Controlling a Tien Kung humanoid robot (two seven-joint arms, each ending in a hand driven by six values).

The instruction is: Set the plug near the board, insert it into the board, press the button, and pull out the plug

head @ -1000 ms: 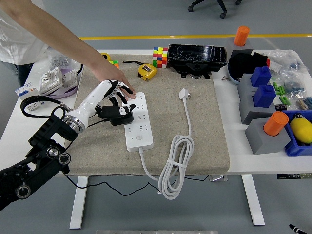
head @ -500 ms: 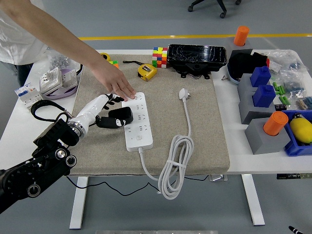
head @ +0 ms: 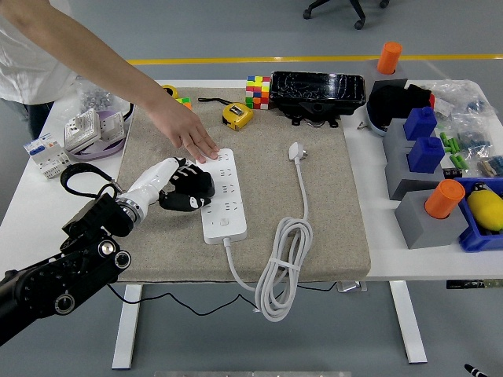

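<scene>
The left hand (head: 182,188) is curled around the black plug (head: 195,192) at the strip's (head: 223,196) 9 o'clock edge, where a skewed entry could jam the prongs or shove the strip, steadied only by a person's hand (head: 191,135) at 12 o'clock.

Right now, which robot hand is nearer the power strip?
Left. The left hand holds a black plug at the power strip's left edge. The right hand is out of view.

Our left arm (head: 63,275) is black with round silver-ringed joints and a looping black cable; behind the dark fingers (head: 189,184) the hand (head: 169,182) is white-shelled. The person (head: 31,47) wears a white short-sleeved shirt.
</scene>
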